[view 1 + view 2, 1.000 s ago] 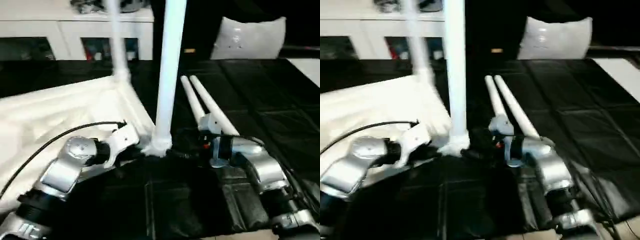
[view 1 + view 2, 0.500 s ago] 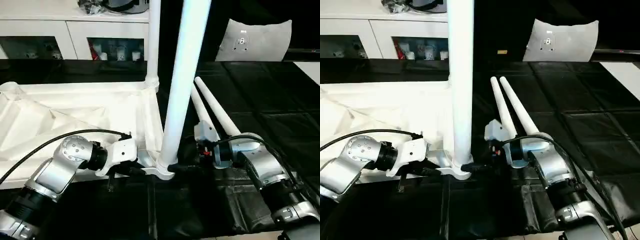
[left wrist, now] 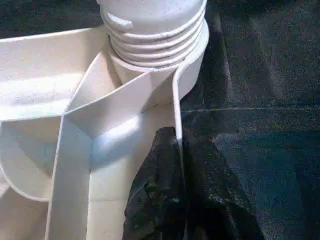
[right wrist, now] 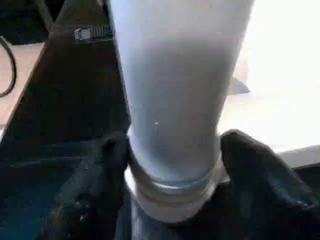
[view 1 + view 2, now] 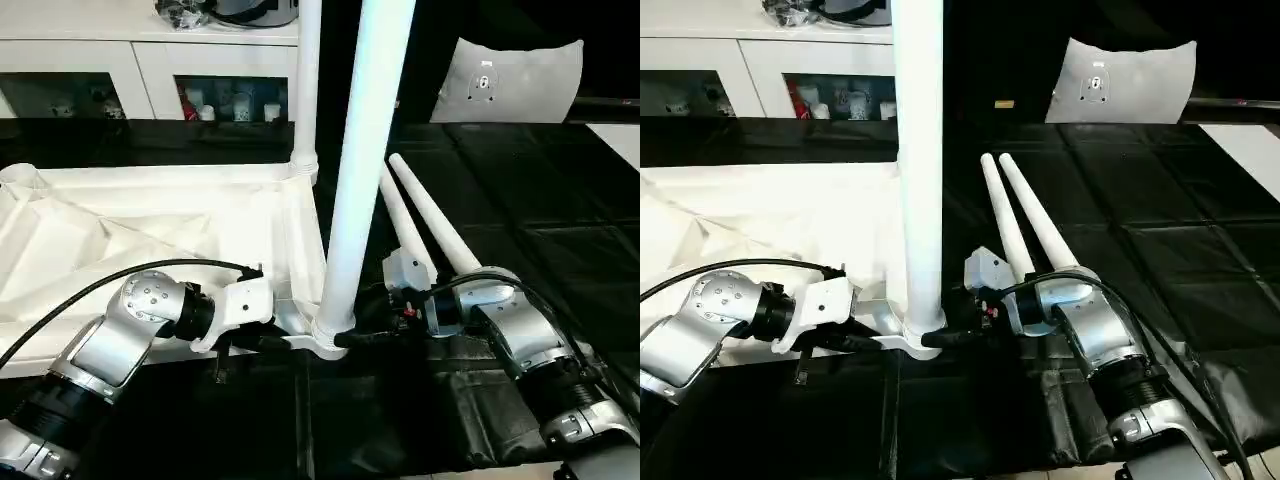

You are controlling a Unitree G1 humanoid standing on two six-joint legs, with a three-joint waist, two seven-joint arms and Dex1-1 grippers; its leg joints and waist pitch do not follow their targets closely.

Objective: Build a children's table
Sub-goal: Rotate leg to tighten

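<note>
No words, numbers or brand names could be read anywhere. A small dark mark sat on the white cushion [image 5: 518,80], and a small tag [image 4: 94,33] lay on the dark floor, both too small to read.

You have a black work surface [image 5: 520,190] across the lower and right part of the frame. On it: upturned white table top [image 5: 150,225] at left, two loose white legs [image 5: 1025,215] side by side at centre.
</note>
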